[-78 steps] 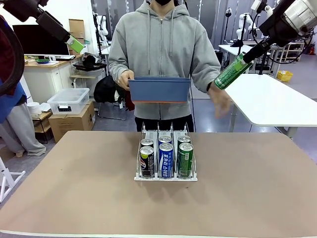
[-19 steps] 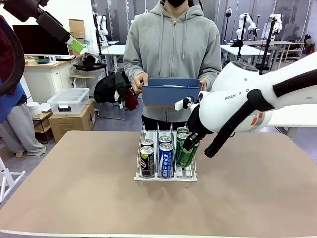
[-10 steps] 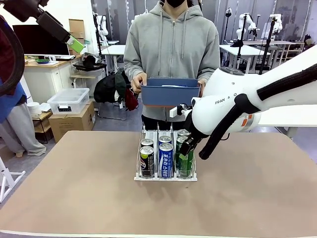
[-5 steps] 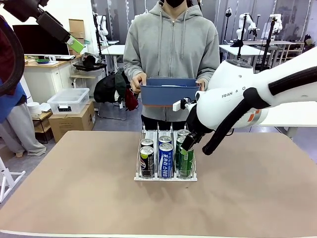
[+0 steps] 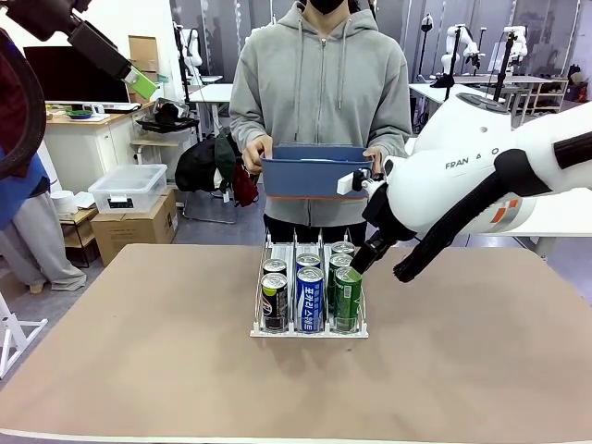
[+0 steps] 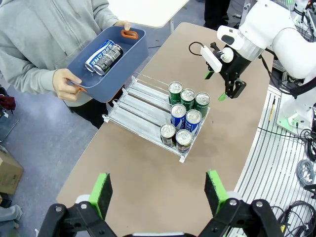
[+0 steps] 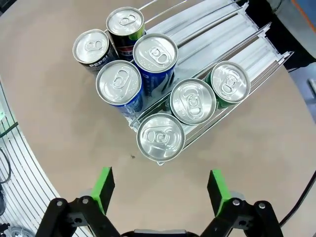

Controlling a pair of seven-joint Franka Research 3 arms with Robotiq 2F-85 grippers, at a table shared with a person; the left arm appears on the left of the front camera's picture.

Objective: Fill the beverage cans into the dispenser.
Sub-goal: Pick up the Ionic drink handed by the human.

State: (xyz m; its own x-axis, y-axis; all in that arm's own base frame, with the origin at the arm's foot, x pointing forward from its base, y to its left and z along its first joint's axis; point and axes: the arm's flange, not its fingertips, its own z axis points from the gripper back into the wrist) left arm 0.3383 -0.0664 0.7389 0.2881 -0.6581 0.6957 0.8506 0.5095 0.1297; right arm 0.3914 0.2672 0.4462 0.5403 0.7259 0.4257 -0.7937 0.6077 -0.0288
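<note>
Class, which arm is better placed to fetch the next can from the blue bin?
Probably right: the right end effector, open, hangs over the dispenser, near the person's bin; the left end effector is raised far aside.

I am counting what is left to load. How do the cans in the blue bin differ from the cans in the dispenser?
Pose: the bin cans lie on their sides in the blue bin; the dispenser cans stand upright in the dispenser. Number: two bin cans, seven dispenser cans. Colour: the bin cans are blue-and-white and black; the dispenser cans add three green. All are slim drink cans.
</note>
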